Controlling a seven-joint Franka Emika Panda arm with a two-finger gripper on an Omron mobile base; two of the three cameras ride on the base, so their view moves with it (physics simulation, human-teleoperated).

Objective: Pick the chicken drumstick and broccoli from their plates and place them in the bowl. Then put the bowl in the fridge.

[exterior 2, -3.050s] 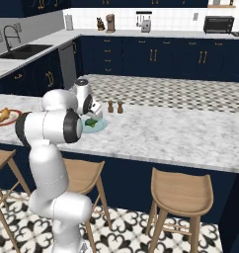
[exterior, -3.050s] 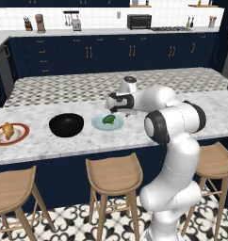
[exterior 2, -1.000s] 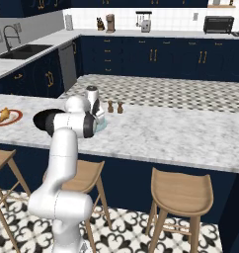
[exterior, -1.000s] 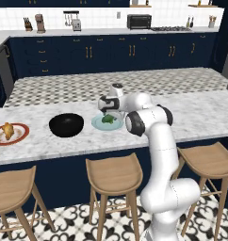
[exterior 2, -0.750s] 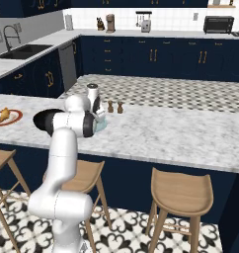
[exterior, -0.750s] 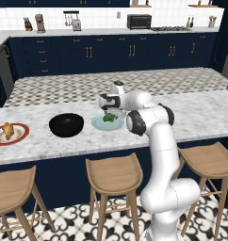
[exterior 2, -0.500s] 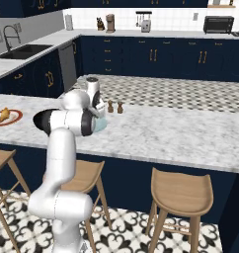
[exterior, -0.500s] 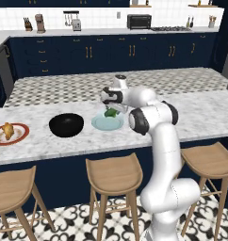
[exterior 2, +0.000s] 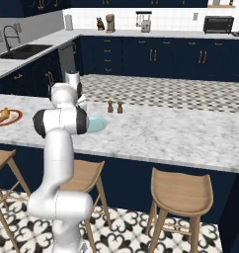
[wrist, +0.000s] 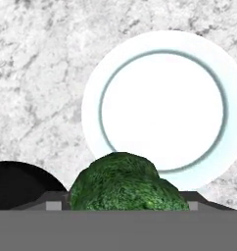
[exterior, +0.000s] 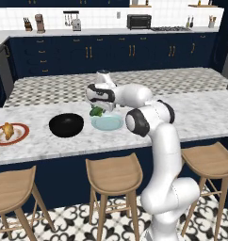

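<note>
End effector (exterior: pixel 98 111) has the broccoli (exterior: pixel 96 112) clamped btwn its fingers, jaws standing wide around the floret; in the hand view the broccoli (wrist: pixel 126 182) sits right at the fingertips w/ the pale blue-green plate (wrist: pixel 162 59) bare below it, so the floret looks lifted clear of the plate, not resting on it. In the left base view it hangs just above the left rim of that plate (exterior: pixel 107 124), toward the black bowl (exterior: pixel 66 124), which stands just beside the plate on the bench (exterior: pixel 200 110), about midway between the front and back edges. Step in hand, by my read: carry of the broccoli from plate to bowl, pick done, drop not yet made. Next move calls for a short sideways swing leftward along the bench until the floret is over the bowl's mouth, then lower a bit and spread the jaws; bowl edge shows as the dark arc (wrist: pixel 17 184) at lower left of the hand view, so it's close. Chicken drumstick (exterior: pixel 7 130) lies on the red-rimmed plate (exterior: pixel 22 135) near the bench's left end, well apart from the bowl, untouched. Fridge step comes after both.
</note>
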